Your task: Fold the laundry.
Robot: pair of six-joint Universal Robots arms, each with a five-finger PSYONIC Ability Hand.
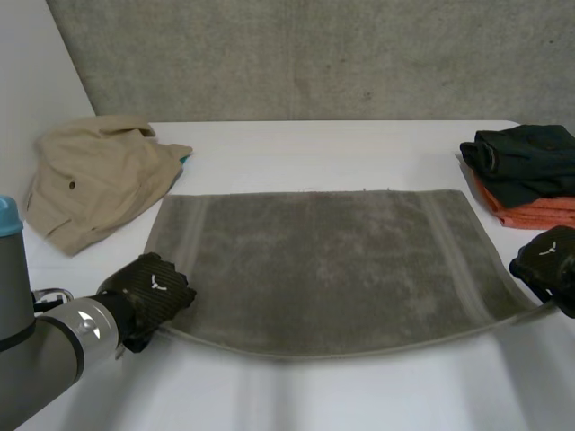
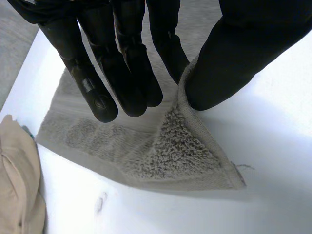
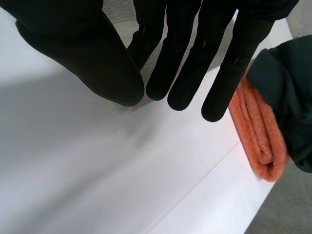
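Note:
A grey towel (image 1: 323, 269) lies spread flat across the middle of the white table (image 1: 359, 386). My left hand (image 1: 153, 292) is at its near left corner. In the left wrist view that hand (image 2: 122, 58) pinches the towel's edge (image 2: 175, 146) between thumb and a finger, and the corner is raised a little off the table. My right hand (image 1: 550, 260) is at the near right corner, where the towel's edge runs up into it. In the right wrist view its straight fingers (image 3: 195, 48) close against the thumb, with a sliver of grey towel (image 3: 118, 7) between them.
A crumpled beige garment (image 1: 99, 175) lies at the back left, close to the towel's far left corner (image 2: 17, 180). At the right edge a dark garment (image 1: 526, 157) is stacked on a folded orange towel (image 1: 539, 214), just beyond my right hand (image 3: 258, 136).

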